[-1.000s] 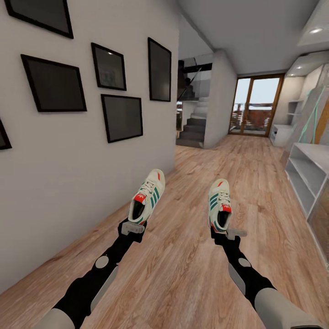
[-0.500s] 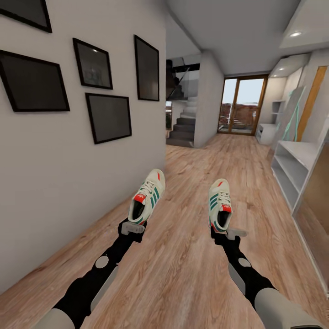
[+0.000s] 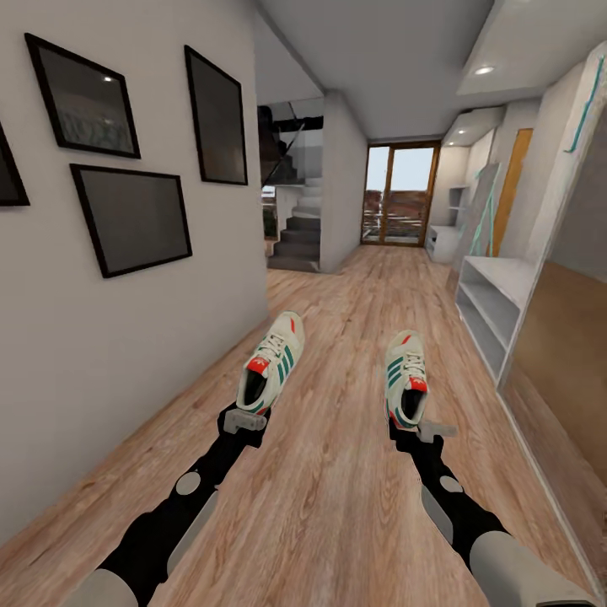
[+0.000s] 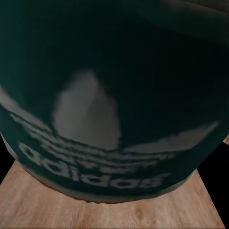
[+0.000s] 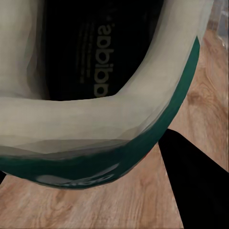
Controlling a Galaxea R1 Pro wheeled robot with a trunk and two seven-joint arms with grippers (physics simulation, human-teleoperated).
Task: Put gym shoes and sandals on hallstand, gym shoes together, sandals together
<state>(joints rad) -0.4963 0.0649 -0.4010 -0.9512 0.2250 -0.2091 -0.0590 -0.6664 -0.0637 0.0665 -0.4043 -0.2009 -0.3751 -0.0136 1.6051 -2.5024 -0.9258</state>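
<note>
- Carrying stage: left gripper (image 3: 244,419) clamps one white green-striped lace-up sneaker (image 3: 270,362), right gripper (image 3: 417,428) clamps its twin (image 3: 405,377).
- Next, I'd guess: roll up to the white open-shelf bench (image 3: 493,308) on the right.

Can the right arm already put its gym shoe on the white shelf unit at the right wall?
Probably not yet: the right gripper holds its gym shoe over the floor, and the white shelf unit stands farther ahead, apart from it.

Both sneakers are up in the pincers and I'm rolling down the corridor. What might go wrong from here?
1. Each gym shoe, left and right, seems pinched only at its heel rim by the left pincer and right pincer, so a jolt may tip one out.
2. The picture wall runs close beside the left arm; drifting could clip it.
3. The white shelf unit sits off to the right; turning in late could swing the right shoe into its frame.
</note>
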